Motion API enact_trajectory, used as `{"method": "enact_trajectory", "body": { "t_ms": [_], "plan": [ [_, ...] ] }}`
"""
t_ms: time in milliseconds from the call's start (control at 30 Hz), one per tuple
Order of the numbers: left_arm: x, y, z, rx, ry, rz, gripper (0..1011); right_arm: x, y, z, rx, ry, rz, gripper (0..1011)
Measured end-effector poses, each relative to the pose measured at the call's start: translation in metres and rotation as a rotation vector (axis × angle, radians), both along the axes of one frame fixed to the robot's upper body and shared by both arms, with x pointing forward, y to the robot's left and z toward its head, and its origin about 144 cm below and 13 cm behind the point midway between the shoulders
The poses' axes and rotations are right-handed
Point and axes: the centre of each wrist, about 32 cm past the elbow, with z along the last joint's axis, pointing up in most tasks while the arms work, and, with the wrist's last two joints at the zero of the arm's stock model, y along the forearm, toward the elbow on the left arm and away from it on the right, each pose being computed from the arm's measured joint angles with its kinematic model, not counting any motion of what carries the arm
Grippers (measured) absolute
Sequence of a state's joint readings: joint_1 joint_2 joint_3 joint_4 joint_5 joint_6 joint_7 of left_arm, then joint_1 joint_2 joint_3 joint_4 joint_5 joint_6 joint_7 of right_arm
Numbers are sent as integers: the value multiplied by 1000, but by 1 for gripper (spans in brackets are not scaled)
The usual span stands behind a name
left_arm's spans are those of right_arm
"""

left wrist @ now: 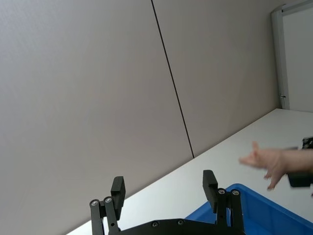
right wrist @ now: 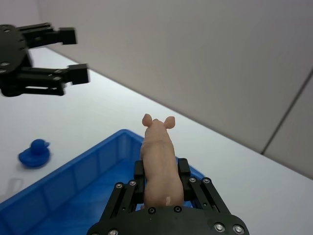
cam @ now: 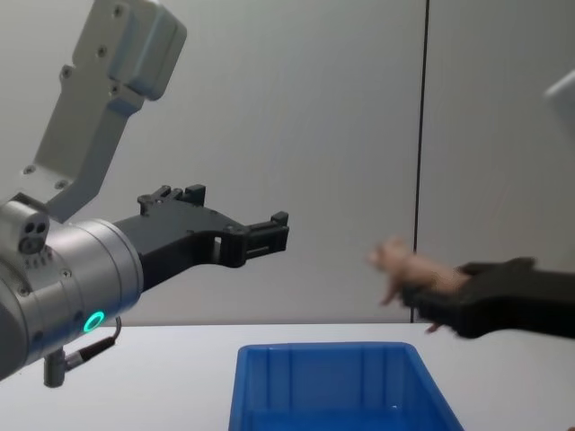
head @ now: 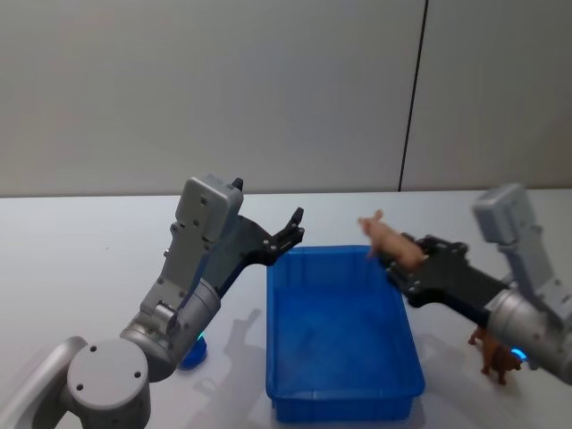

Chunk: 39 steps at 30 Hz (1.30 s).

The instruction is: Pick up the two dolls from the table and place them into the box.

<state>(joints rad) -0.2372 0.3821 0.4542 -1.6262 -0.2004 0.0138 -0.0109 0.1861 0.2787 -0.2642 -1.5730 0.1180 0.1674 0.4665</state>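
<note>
A pink pig doll [head: 388,239] hangs in the air over the far right corner of the blue box [head: 295,375], with my right gripper [head: 399,260] shut on its body. In the right wrist view the pig doll [right wrist: 157,152] sticks out past the gripper [right wrist: 162,172], above the box [right wrist: 73,183]. A solid blue doll [right wrist: 34,152] sits on the white table [right wrist: 112,105], left of the box. In the head view the blue doll [head: 193,356] lies partly under my left arm. My left gripper [head: 293,228] is raised above the box's far left corner, open and holding nothing.
A brown toy animal [head: 498,354] stands on the table right of the box, under my right forearm. A grey wall runs behind the table's far edge. The box floor looks bare.
</note>
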Motion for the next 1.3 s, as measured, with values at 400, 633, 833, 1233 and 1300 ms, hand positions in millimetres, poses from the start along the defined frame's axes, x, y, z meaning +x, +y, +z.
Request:
{"method": "enact_trajectory", "body": {
  "t_ms": [400,633,833,1233,1300],
  "plan": [
    [0,0,0,0,0,0,1004,10,26,-8,-30,63,90,708],
    [0,0,0,0,0,0,1004,12,28,-10,-36,73,80,874],
    [0,0,0,0,0,0,1003,10,20,-12,-39,75,31,1001],
    [0,0,0,0,0,0,1004,-10,-15,-15,-42,95,-92,1001],
    [0,0,0,0,0,0,1004,-15,-22,-16,-43,105,-114,1001]
  ]
}}
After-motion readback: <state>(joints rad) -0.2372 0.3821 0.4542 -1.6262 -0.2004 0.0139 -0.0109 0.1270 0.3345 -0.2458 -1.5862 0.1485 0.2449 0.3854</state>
